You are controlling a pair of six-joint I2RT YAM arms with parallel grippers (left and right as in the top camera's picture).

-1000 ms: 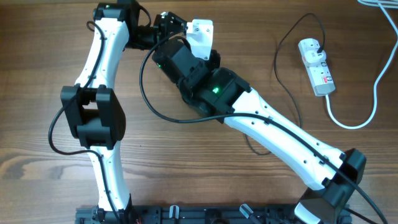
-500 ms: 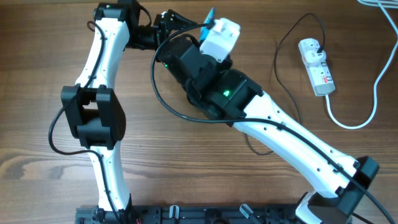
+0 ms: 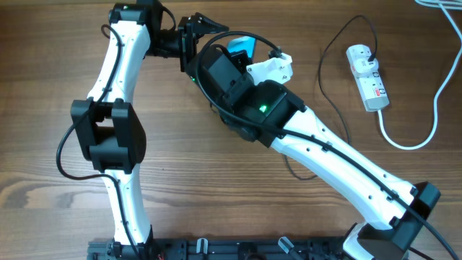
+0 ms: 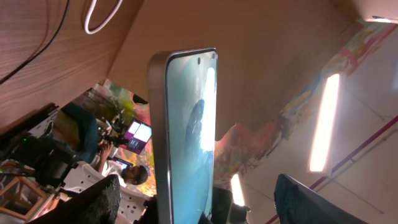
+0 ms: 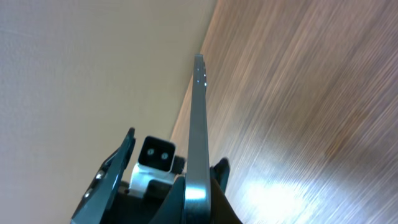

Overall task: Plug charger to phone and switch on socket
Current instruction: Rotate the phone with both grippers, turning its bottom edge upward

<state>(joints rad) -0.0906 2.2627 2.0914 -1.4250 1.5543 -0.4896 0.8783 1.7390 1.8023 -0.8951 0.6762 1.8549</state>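
Observation:
The phone [image 3: 242, 47], cyan screen and white edge, is held off the table at the far middle. My right gripper [image 3: 234, 55] is shut on its lower end; in the right wrist view the phone [image 5: 198, 118] stands edge-on between the pinching fingers [image 5: 219, 177]. My left gripper [image 3: 206, 36] is open around it: the phone [image 4: 186, 124] rises between wide-apart fingers [image 4: 99, 202] that do not touch it. The socket [image 3: 369, 78] lies at the far right with a white plug on it. The charger's black cable [image 3: 326, 79] runs from there under my right arm; its tip is hidden.
The socket's thick white cord [image 3: 413, 141] loops toward the right edge. A short piece of black cable [image 3: 290, 170] shows beside my right arm. Both arms cross the upper middle of the wooden table [image 3: 43, 130].
My right wrist has rolled and shifted to the right with the phone, so the cyan screen now shows from above. My left arm has stayed in place.

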